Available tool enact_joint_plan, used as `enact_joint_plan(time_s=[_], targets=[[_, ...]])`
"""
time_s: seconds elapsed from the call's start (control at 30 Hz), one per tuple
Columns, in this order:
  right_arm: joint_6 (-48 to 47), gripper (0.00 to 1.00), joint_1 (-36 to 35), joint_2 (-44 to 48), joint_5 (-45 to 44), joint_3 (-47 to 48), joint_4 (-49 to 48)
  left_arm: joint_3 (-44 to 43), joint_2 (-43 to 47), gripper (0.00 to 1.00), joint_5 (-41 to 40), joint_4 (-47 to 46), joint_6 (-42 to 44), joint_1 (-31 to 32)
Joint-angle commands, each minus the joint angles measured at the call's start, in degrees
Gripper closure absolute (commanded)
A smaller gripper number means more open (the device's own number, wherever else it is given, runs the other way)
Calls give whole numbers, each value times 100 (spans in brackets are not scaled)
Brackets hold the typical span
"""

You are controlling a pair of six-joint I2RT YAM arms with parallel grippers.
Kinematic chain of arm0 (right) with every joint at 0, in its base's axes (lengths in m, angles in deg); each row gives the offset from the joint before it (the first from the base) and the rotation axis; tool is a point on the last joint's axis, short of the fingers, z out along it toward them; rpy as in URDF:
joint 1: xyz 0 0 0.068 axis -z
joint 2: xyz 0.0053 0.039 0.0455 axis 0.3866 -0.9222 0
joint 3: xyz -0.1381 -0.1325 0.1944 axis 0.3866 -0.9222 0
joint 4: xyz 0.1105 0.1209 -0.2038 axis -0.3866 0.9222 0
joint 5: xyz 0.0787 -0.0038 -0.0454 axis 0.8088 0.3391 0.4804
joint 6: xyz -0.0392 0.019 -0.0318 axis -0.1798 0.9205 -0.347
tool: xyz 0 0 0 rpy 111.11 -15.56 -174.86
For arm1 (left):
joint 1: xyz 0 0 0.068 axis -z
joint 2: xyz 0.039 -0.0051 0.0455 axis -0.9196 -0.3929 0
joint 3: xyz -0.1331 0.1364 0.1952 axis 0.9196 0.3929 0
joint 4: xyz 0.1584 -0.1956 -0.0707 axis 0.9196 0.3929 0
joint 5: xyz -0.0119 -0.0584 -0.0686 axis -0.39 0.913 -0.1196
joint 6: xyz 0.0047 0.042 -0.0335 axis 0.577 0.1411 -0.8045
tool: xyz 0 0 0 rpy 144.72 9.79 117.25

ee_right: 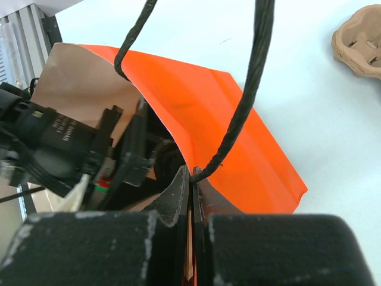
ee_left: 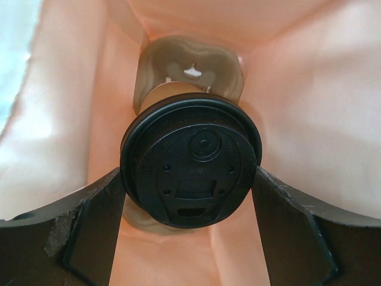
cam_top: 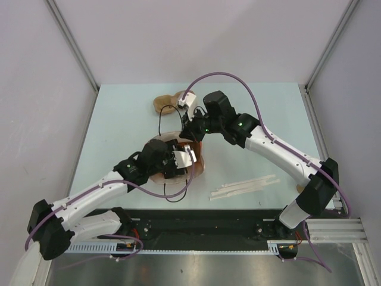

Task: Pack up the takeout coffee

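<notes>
The takeout coffee point(ee_left: 190, 161), a tan cup under a round black lid, hangs inside the orange bag point(ee_left: 309, 107). My left gripper point(ee_left: 189, 179) is shut on it, with both fingers point(ee_left: 98, 220) pressed against the lid's sides. From above, the left gripper point(cam_top: 178, 158) reaches down into the bag point(cam_top: 201, 168), which hides the cup. My right gripper point(ee_right: 191, 179) is shut on the orange bag's point(ee_right: 238, 131) rim beside its black cord handle point(ee_right: 250, 89). In the top view the right gripper point(cam_top: 189, 132) sits at the bag's far edge.
A brown pulp cup carrier point(cam_top: 169, 102) lies at the back of the table, also in the right wrist view as a pulp carrier point(ee_right: 357, 39). White wrapped sticks point(cam_top: 244, 187) lie right of the bag. A brownish moulded shape point(ee_left: 187, 65) sits at the bag's bottom.
</notes>
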Motion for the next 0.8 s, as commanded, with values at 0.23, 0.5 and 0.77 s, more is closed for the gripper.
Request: enact_joint_plan(time_s=[0.23,0.5,0.77], targets=[[17,100,-100,294,-191,-33,-300,-346,-285,58,-116,-208,148,67],[17,100,-100,276,-147,-33,-370,-320,-188,58,464,-375,219,75],[26,100,-118,267,-95,-33,-397,-355,-504,58,324,-446,184,84]])
